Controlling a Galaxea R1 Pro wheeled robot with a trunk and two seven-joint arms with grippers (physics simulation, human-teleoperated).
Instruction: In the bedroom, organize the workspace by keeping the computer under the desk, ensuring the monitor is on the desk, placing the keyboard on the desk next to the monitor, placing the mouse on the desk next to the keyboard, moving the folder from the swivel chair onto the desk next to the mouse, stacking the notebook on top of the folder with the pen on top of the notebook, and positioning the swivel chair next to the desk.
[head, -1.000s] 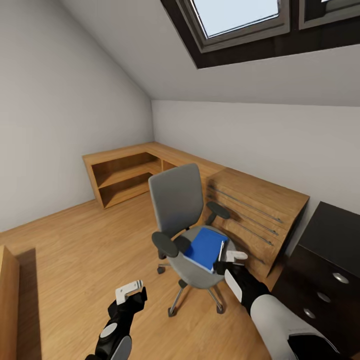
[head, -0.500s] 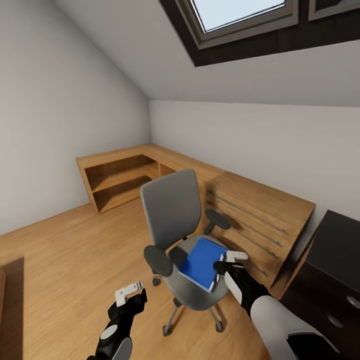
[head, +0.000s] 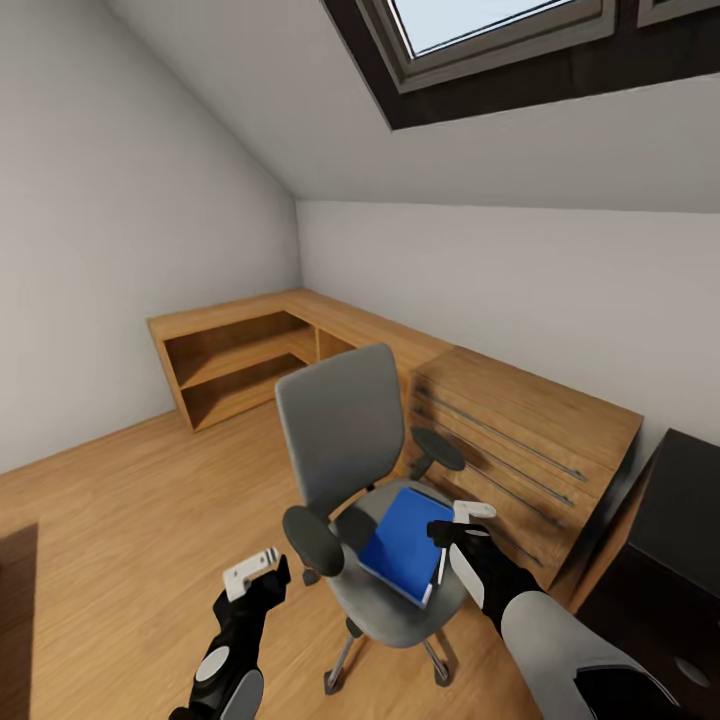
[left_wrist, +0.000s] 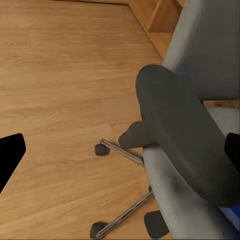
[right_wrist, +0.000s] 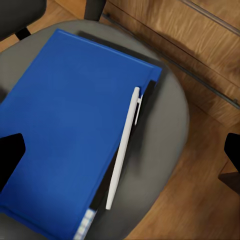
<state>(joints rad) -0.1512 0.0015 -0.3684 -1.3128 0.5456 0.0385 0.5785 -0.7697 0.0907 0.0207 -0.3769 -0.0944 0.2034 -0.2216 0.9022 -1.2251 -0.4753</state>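
The swivel chair (head: 340, 430), grey with black armrests, stands in the middle of the room. On its seat (right_wrist: 165, 145) lies the blue folder (head: 398, 543) (right_wrist: 65, 125). The white pen (head: 441, 565) (right_wrist: 123, 150) rests along the folder's edge. My right gripper (head: 456, 525) (right_wrist: 121, 152) hovers open just over the pen and that edge. My left gripper (head: 255, 577) (left_wrist: 120, 150) is open, low beside the chair's near armrest (left_wrist: 180, 140). A corner of the black desk (head: 685, 500) shows at the far right. The computer, monitor, keyboard, mouse and notebook are out of view.
A wooden chest of drawers (head: 520, 440) stands close behind the chair. Light wooden corner shelving (head: 235, 355) runs along the far walls. The chair's chrome legs and castors (left_wrist: 117, 152) spread over the wooden floor (head: 120, 500). A sloped ceiling with a skylight (head: 480, 30) hangs overhead.
The whole view has shifted, so the camera moved; the chair now sits lower and further left in the picture. Both grippers stay open, the right one still over the folder's edge.
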